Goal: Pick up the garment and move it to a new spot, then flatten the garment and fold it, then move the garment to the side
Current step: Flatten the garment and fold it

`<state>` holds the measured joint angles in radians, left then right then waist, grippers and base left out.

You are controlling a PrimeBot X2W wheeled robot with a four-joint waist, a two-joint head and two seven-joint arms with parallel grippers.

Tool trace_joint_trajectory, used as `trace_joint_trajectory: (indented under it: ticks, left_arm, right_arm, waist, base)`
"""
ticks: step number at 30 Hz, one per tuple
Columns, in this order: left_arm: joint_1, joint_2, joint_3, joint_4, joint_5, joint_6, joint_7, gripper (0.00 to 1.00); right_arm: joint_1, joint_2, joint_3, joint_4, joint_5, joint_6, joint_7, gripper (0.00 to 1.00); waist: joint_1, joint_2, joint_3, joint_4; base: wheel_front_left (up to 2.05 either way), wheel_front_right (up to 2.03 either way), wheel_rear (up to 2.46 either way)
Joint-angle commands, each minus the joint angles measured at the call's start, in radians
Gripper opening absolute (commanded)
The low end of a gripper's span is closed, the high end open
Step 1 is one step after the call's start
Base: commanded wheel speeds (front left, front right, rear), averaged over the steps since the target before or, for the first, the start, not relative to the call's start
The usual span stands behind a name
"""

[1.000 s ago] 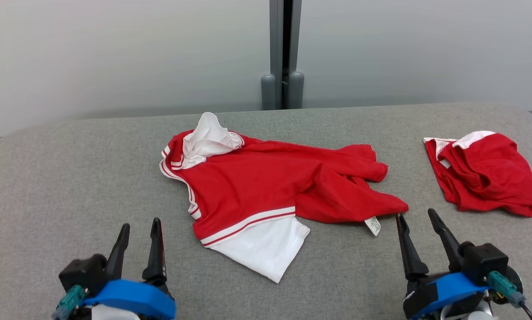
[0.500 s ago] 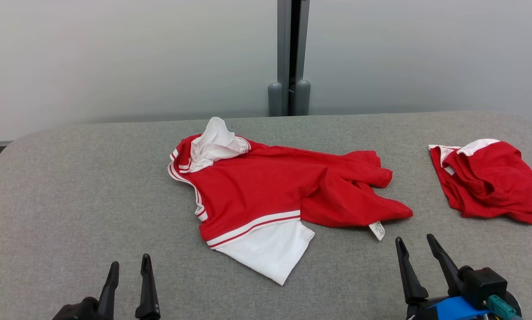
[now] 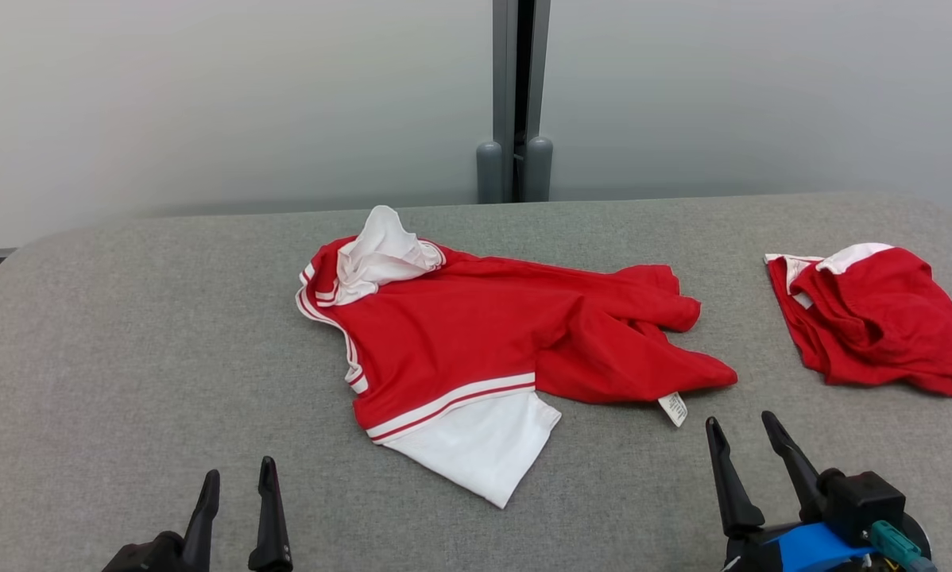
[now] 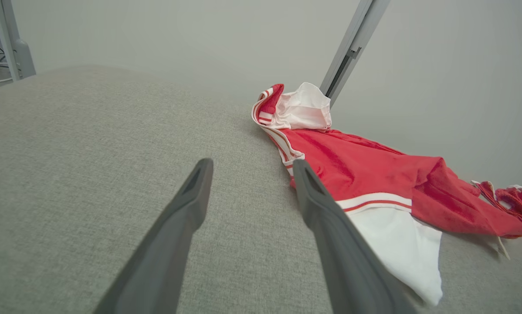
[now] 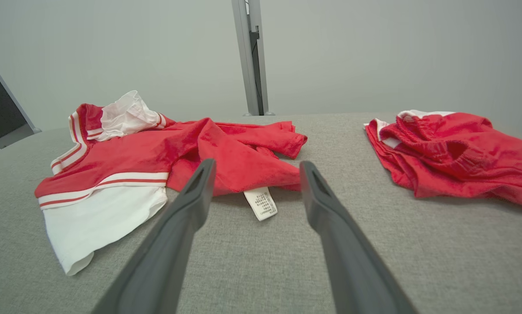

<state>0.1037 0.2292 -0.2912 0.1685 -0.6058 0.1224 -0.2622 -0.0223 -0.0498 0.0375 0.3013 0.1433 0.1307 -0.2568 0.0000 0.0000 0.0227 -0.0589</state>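
Your left end effector (image 3: 239, 469) sits low at the near left, fingers parted and empty, pointing out over the grey surface (image 3: 110, 334). Your right end effector (image 3: 738, 419) stands at the near right, spread just as wide with nothing in it. The crumpled red-and-white shirt (image 3: 460, 342) lies mid-surface, ahead and between them, its white label (image 3: 673, 407) just beyond the right fingertips. A second red garment (image 3: 873, 318) lies far right.

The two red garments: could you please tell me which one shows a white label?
The spread-out garment in the middle; its white label pokes from the near edge. The bunched garment at the right shows none.
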Motion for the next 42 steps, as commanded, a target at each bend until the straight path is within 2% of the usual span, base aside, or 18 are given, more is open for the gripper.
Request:
trace_joint_trajectory:
  ticks: [1,11,19,25,28,34,35,37,38,42]
  left_arm:
    - [-0.012,0.000,0.001,0.006,0.003,-0.006,-0.004,1.00]
    - [-0.060,-0.008,-0.059,0.017,0.032,-0.023,0.030,1.00]
    - [-0.153,-0.052,-0.181,0.093,0.056,-0.046,0.198,1.00]
    - [-0.242,-0.071,-0.229,0.204,0.067,-0.020,0.357,1.00]
    - [-0.273,-0.085,-0.238,0.246,0.065,-0.011,0.396,1.00]
    - [-0.308,-0.114,-0.248,0.294,0.038,-0.026,0.423,1.00]
    - [-0.314,-0.117,-0.249,0.301,0.038,-0.028,0.418,0.91]
    - [-0.328,-0.123,-0.250,0.309,0.044,-0.029,0.395,0.13]
    - [-0.335,-0.125,-0.251,0.313,0.046,-0.032,0.384,0.00]
    - [-0.343,-0.131,-0.255,0.315,0.047,-0.049,0.331,0.00]
  right_arm:
    - [-0.015,-0.001,-0.002,0.002,-0.004,0.000,-0.003,1.00]
    - [-0.033,-0.001,-0.009,-0.007,-0.006,0.000,-0.006,1.00]
    - [-0.059,-0.001,0.000,-0.013,-0.009,0.000,-0.007,1.00]
    - [-0.079,-0.001,0.006,-0.017,-0.011,0.000,-0.007,1.00]
    - [-0.086,-0.001,0.006,-0.018,-0.009,0.000,-0.008,1.00]
    - [-0.095,-0.001,0.003,-0.014,-0.004,0.000,-0.009,1.00]
    - [-0.097,-0.001,0.003,-0.013,-0.004,0.000,-0.009,1.00]
    - [-0.097,-0.001,0.002,-0.013,-0.004,0.000,-0.009,1.00]
    - [-0.095,-0.001,0.002,-0.012,-0.003,0.000,-0.010,1.00]
    - [-0.090,-0.001,-0.006,-0.012,-0.003,0.000,-0.009,1.00]
  waist:
    - [0.0000,0.0000,0.002,-0.001]
    - [0.0000,0.0000,0.026,-0.005]
    - [0.0000,0.0000,0.056,-0.029]
    - [0.0000,0.0000,0.084,-0.067]
    - [0.0000,0.0000,0.099,-0.085]
    - [0.0000,0.0000,0.115,-0.106]
    - [0.0000,0.0000,0.116,-0.108]
    - [0.0000,0.0000,0.118,-0.110]
    - [0.0000,0.0000,0.118,-0.110]
    - [0.0000,0.0000,0.114,-0.098]
  base:
    - [0.00,0.00,0.00]
    - [0.00,0.00,0.00]
    - [0.00,0.00,0.00]
    - [0.00,0.00,0.00]
    - [0.00,0.00,0.00]
    - [0.00,0.00,0.00]
    - [0.00,0.00,0.00]
    - [0.00,0.00,0.00]
    - [0.00,0.00,0.00]
    - [0.00,0.00,0.00]
